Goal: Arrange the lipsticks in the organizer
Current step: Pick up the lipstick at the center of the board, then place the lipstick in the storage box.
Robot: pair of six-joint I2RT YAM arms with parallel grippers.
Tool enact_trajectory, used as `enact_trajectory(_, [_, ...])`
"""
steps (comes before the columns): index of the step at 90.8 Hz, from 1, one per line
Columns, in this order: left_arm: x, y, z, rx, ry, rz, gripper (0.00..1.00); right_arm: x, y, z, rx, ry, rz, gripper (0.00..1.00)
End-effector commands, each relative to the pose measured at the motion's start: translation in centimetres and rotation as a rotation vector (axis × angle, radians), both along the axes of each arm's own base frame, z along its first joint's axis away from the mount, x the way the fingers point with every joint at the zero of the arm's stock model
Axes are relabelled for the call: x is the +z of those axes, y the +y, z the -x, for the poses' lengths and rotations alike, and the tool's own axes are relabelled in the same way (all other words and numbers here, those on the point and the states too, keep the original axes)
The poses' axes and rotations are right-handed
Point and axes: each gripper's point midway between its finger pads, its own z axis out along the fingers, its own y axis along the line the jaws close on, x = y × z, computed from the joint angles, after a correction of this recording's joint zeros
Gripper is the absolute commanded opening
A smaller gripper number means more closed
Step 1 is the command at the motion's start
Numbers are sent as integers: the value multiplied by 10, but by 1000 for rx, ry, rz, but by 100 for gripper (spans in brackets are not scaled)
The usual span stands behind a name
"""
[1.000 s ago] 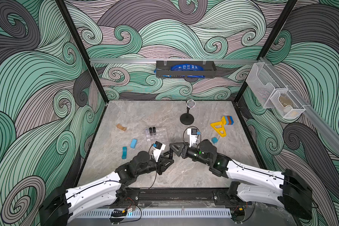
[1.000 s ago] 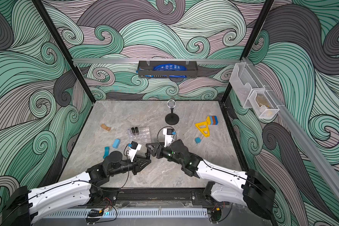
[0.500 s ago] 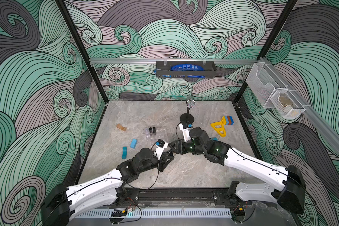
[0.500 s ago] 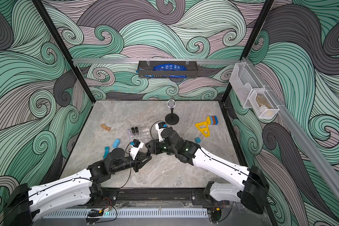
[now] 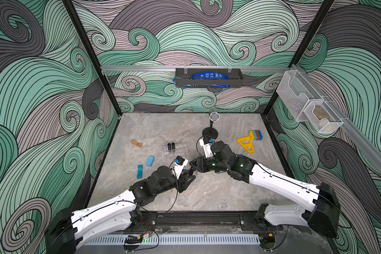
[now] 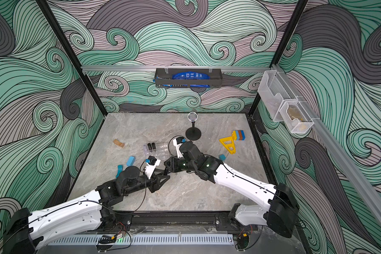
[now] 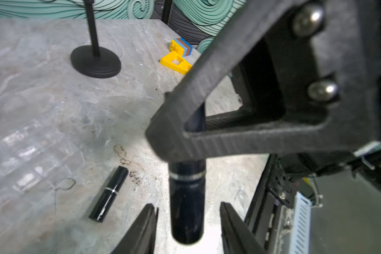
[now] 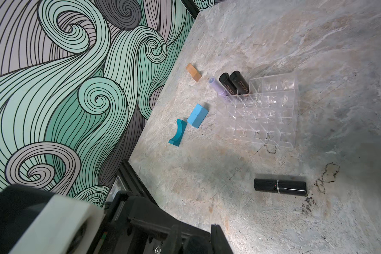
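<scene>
Both top views show the left arm (image 5: 110,209) and right arm (image 5: 279,187) stretched low over the table (image 5: 207,198), with the left gripper (image 5: 190,177) and right gripper (image 5: 191,167) meeting tip to tip near the organizer (image 5: 180,150). Left wrist view: the left jaws stand apart, clear of the held lipstick (image 7: 186,198), which the right gripper clamps. Right wrist view: three standing lipsticks (image 8: 233,83) occupy organizer cells, and a loose lipstick (image 8: 279,187) lies flat on the table.

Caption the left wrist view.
Right gripper holds a lipstick inside the open left gripper; another lipstick lies on the table.
</scene>
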Motion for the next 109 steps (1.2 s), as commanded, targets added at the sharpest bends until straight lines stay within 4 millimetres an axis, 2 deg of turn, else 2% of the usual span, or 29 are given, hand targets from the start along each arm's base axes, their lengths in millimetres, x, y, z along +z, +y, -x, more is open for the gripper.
enact_trajectory(1, [24,37,-20,221,-22,-38,71,28,-7,-39,-111,-91,-104,20])
enact_trajectory(4, [27,54,-24,297,-21,-54,75,32,-10,-48,-144,-113,-113,19])
enact_trajectory(9, [21,86,-30,428,6,-126,79,39,-16,-66,-218,-180,-114,18])
enact_trajectory(21, [17,142,-38,635,81,-232,80,40,-22,-101,-374,-330,-126,16])
enact_trajectory(32, [10,168,-45,722,145,-254,80,38,-15,-123,-467,-493,-88,16])
enact_trajectory(44, [0,172,-50,737,182,-246,80,25,4,-145,-485,-602,-9,15])
enact_trajectory(54, [-4,167,-52,727,213,-217,79,4,24,-160,-473,-614,43,15])
enact_trajectory(74, [-2,170,-52,732,207,-202,78,-34,59,-165,-430,-599,103,15])
enact_trajectory(92, [-4,169,-50,726,214,-192,78,-58,74,-171,-418,-569,128,15])
enact_trajectory(109, [-2,168,-51,723,209,-180,78,-69,75,-178,-425,-573,153,15])
